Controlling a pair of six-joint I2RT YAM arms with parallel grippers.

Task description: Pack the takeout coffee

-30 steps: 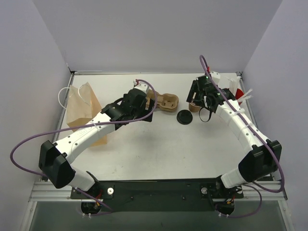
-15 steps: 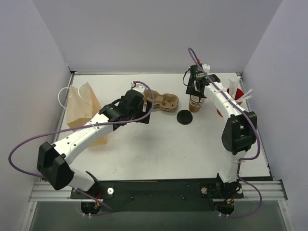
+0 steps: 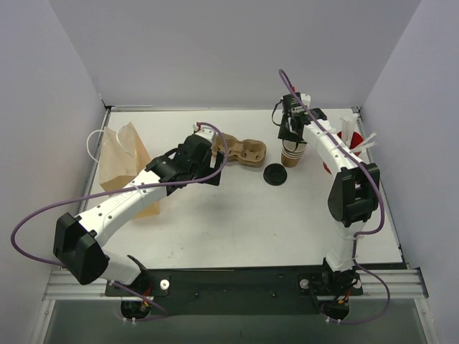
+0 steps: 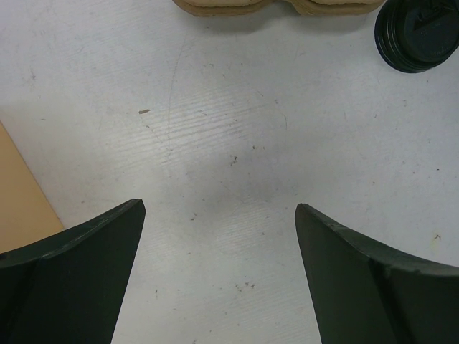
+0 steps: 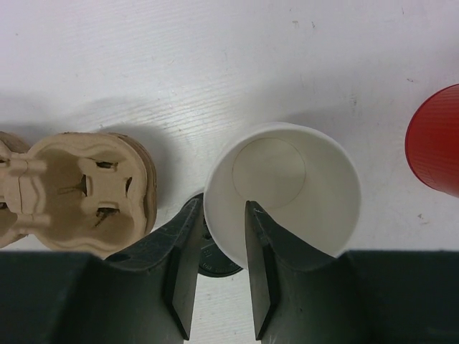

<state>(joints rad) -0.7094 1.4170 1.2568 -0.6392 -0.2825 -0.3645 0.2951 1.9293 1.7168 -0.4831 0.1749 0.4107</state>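
The takeout coffee (image 5: 287, 186) is a small tan paper cup with a white inside, standing upright at the back right (image 3: 292, 155). My right gripper (image 5: 221, 204) comes down over its near-left rim, one finger inside the cup and the other outside against the wall. The jaws stand narrow around the wall, and I cannot make out whether they press on it. The brown paper bag (image 3: 122, 168) lies at the far left. Beside the bag, my left gripper (image 4: 219, 208) hovers wide open over bare table with nothing between its fingers.
A flat black lid (image 3: 275, 174) lies just left of the cup, partly under my right fingers (image 5: 215, 254). A moulded pulp cup carrier (image 3: 244, 150) sits mid-back. A red cup with white sticks (image 3: 349, 140) stands close to the right of the paper cup.
My right arm swung in over the paper cup and lowered onto its rim, and its jaws narrowed around the wall. The left arm barely moved and stays open.
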